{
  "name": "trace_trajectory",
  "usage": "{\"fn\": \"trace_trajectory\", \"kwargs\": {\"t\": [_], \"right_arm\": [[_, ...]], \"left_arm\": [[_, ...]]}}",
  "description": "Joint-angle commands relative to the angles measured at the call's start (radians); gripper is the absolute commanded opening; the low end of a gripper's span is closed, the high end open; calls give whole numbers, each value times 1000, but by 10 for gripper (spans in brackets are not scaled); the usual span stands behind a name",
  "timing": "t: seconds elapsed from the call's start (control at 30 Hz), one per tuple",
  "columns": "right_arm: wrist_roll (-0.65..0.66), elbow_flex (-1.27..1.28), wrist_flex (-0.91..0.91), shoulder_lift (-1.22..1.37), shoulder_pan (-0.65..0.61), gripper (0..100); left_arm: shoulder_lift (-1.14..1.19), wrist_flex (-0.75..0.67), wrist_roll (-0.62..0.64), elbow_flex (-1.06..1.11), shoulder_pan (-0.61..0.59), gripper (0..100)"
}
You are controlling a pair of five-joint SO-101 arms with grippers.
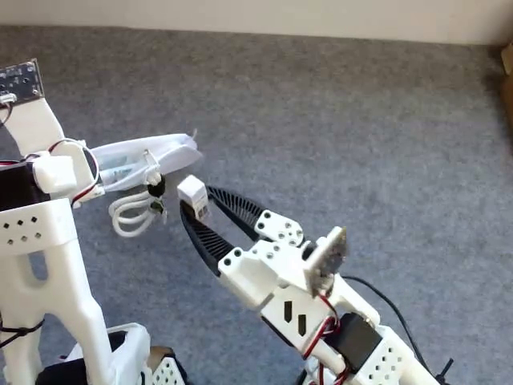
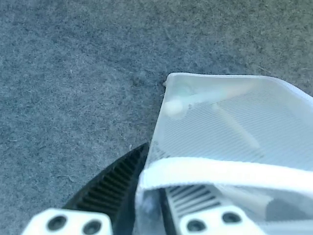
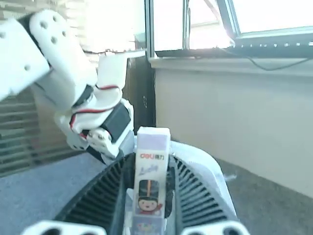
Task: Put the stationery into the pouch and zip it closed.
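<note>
A white mesh pouch (image 1: pixel 148 160) hangs from my left gripper (image 1: pixel 94 170), which is shut on its edge. In the left wrist view the pouch (image 2: pixel 274 112) shows a pen (image 2: pixel 195 98) through the mesh, and my left gripper (image 2: pixel 151 191) pinches the white rim. My right gripper (image 1: pixel 196 200) is shut on a small white eraser (image 1: pixel 192 192), held just beside the pouch's near end. In the right wrist view the eraser (image 3: pixel 152 147) stands upright in my right gripper (image 3: pixel 149 166), with the pouch (image 3: pixel 208 169) right behind it.
A white looped cord (image 1: pixel 128 215) with a dark pull (image 1: pixel 156 188) hangs under the pouch onto the grey carpet (image 1: pixel 361 120). The left arm's body (image 3: pixel 73 93) stands close behind the eraser. Open carpet lies to the far right.
</note>
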Motion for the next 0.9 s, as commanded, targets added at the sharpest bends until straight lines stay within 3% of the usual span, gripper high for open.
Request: {"fn": "trace_trajectory", "kwargs": {"t": [0.0,0.33,0.87], "right_arm": [[-12,-8,-133,-13,10,5],[-5,-18,-483,251,-88,5],[-3,-191,-897,786,-87,5]], "left_arm": [[18,-9,9,15,18,7],[18,-11,9,41,13,7],[18,-25,9,53,13,7]]}}
